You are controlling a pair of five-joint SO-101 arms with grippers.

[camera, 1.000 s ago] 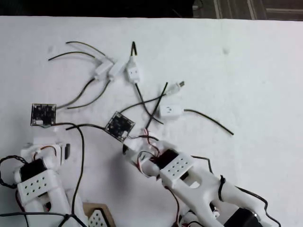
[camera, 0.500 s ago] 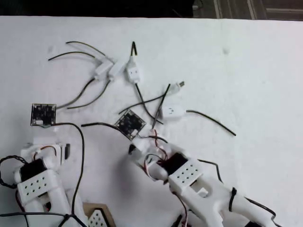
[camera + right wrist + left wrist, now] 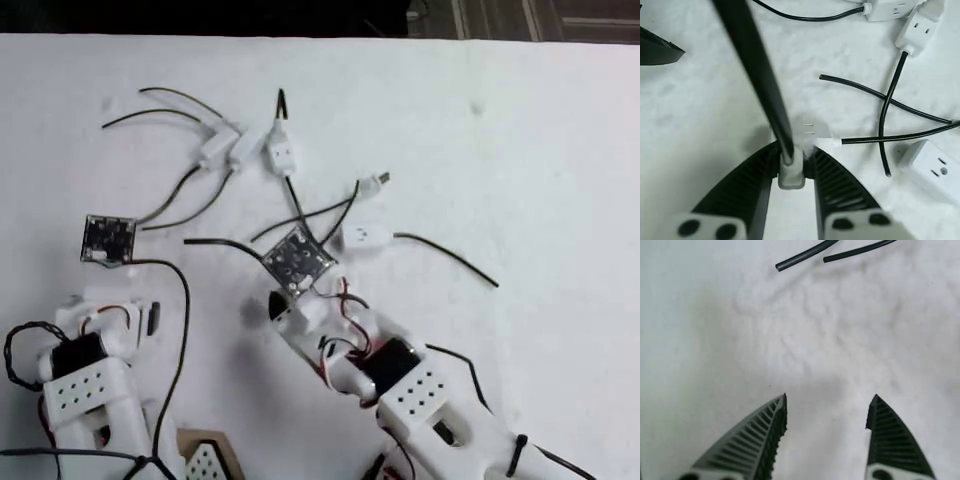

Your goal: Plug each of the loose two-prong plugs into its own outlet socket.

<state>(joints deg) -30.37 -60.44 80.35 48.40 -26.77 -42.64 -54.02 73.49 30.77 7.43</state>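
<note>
My right gripper (image 3: pixel 792 150) is shut on a white two-prong plug (image 3: pixel 791 174), whose black cord (image 3: pixel 752 65) runs away across the table. In the high view this gripper (image 3: pixel 295 310) sits near the table's middle, just short of a white outlet socket (image 3: pixel 362 236) that also appears in the right wrist view (image 3: pixel 932 170). Two more sockets (image 3: pixel 917 27) (image 3: pixel 885 7) lie farther off. Another loose plug (image 3: pixel 376 182) rests beyond the near socket. My left gripper (image 3: pixel 827 405) hangs open over bare white cloth, with two cord ends (image 3: pixel 805 254) ahead of it.
A cluster of white sockets and plugs (image 3: pixel 245 148) with dark cords lies at the back left. Black cords (image 3: pixel 310 215) cross between the cluster and the near socket. The left arm (image 3: pixel 90 375) stands at the front left. The table's far right is bare cloth.
My right arm has swung to the right and slightly forward, carrying the plug and dragging its cord toward the near socket. The left arm's wrist shifted a little to the right.
</note>
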